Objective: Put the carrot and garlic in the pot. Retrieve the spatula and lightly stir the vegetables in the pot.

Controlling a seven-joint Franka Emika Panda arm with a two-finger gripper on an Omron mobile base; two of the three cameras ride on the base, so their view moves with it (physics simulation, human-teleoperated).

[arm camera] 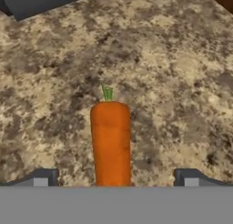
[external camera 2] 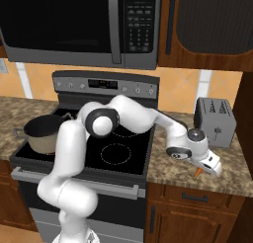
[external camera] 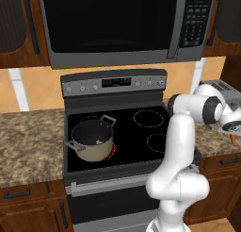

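Right under the hand lies the carrot [arm camera: 110, 143], an orange stick with a bit of green stalk at its far end, flat on the speckled granite counter [arm camera: 182, 82]. The two dark fingertips [arm camera: 43, 177] stand wide apart on either side of it, with clear granite showing between each tip and the carrot, so the gripper [arm camera: 116, 180] is spread and holds nothing. From behind the arm on the right, the hand [external camera 2: 205, 160] is reaching low over the counter to the right of the stove, with the orange tip of the carrot [external camera 2: 198, 172] peeking out beneath it, just in front of the boxy silver toaster [external camera 2: 215, 121]. From the other side, a sliver of the carrot [external camera: 232, 137] shows below the wrist at the edge of the picture. The pot [external camera: 92, 139] sits well away on the front left burner of the black stove top [external camera: 141, 141], tan outside and dark within, and a small pale lump that looks like the garlic [external camera: 98, 142] rests inside it. A microwave [external camera: 117, 26] hangs above the stove.
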